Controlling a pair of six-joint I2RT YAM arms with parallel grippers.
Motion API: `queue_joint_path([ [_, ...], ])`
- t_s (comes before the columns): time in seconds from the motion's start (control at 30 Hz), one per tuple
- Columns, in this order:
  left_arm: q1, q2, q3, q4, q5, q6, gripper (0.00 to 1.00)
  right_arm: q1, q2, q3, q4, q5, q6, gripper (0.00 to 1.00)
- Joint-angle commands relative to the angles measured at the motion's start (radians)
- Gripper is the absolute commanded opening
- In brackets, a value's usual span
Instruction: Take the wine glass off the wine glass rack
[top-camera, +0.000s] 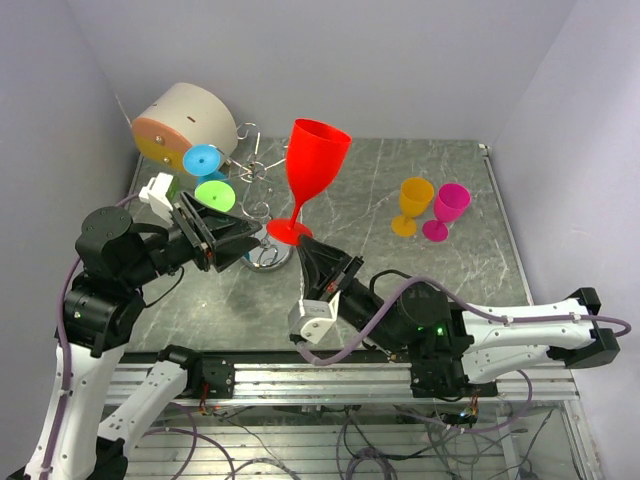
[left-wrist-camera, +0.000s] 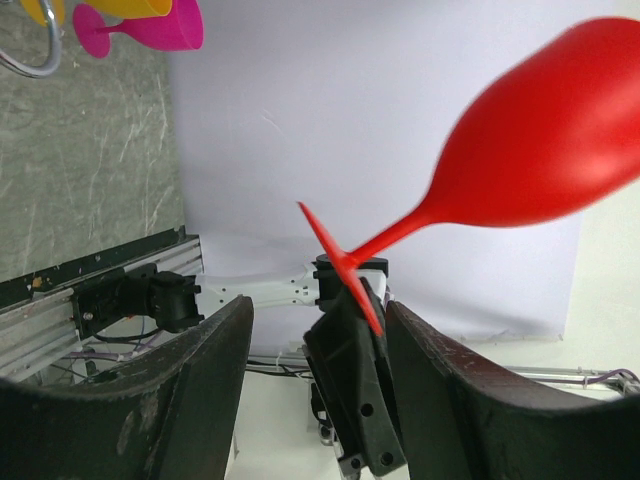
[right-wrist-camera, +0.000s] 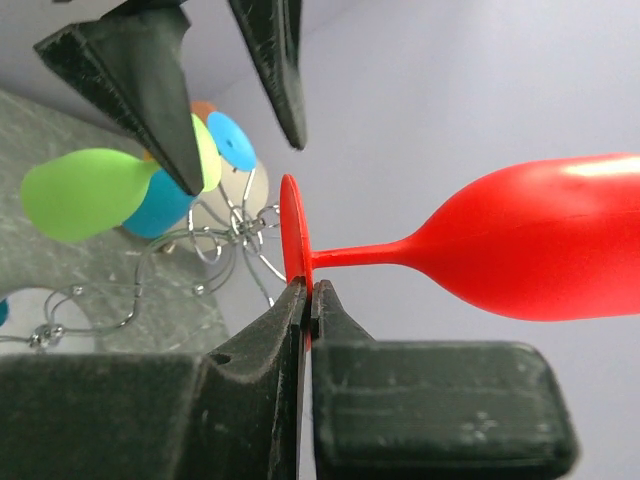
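Observation:
A red wine glass (top-camera: 315, 160) stands upright in the air, clear of the silver wire wine glass rack (top-camera: 252, 178). My right gripper (top-camera: 308, 243) is shut on the rim of its round foot (right-wrist-camera: 292, 235), seen edge-on between the jaws of the right gripper (right-wrist-camera: 308, 287). The red bowl (right-wrist-camera: 540, 245) points away from the rack (right-wrist-camera: 228, 232). My left gripper (top-camera: 250, 240) is open and holds nothing, just left of the foot, in front of the rack's shiny base (top-camera: 268, 258). In the left wrist view the red glass (left-wrist-camera: 540, 140) crosses above the open left gripper (left-wrist-camera: 318, 305).
A green glass (top-camera: 214, 192) and a blue glass (top-camera: 203, 160) hang on the rack. A beige-and-orange cylinder (top-camera: 185, 125) lies behind them at back left. An orange glass (top-camera: 413, 205) and a pink glass (top-camera: 447, 210) stand at right.

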Motion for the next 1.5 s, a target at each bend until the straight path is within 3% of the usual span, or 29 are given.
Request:
queue_joint_path([
  [0.0, -0.004, -0.006, -0.016, -0.032, 0.062, -0.048, 0.66, 0.026, 0.003, -0.035, 0.173, 0.033, -0.101, 0.0],
  [0.6, -0.004, -0.061, -0.08, 0.02, 0.08, -0.126, 0.61, 0.053, 0.11, -0.079, 0.299, 0.003, -0.13, 0.0],
  [0.73, -0.004, -0.07, -0.101, 0.046, 0.081, -0.137, 0.44, 0.056, 0.12, -0.082, 0.293, 0.003, -0.112, 0.0],
  [0.87, -0.004, -0.083, -0.119, 0.081, 0.084, -0.148, 0.09, 0.066, 0.111, -0.103, 0.301, 0.027, -0.096, 0.0],
  [0.93, -0.004, -0.088, -0.118, 0.072, 0.075, -0.136, 0.07, 0.075, 0.095, -0.109, 0.306, 0.062, -0.082, 0.0],
  [1.0, -0.004, -0.095, -0.118, 0.061, 0.063, -0.121, 0.07, 0.082, 0.073, -0.11, 0.29, 0.114, -0.048, 0.09],
  [1.07, -0.004, -0.111, -0.126, 0.06, 0.045, -0.107, 0.07, 0.091, 0.037, -0.11, 0.232, 0.175, 0.008, 0.29],
  [1.13, -0.004, -0.134, -0.132, 0.049, 0.018, -0.088, 0.07, 0.1, -0.015, -0.11, 0.139, 0.233, 0.091, 0.37],
  [1.37, -0.004, -0.251, -0.17, -0.005, -0.118, 0.045, 0.07, 0.12, -0.168, -0.039, -0.392, 0.377, 0.535, 0.41],
  [1.47, -0.003, -0.296, -0.133, -0.12, -0.219, 0.167, 0.07, 0.119, -0.175, 0.037, -0.561, 0.439, 0.726, 0.38],
])
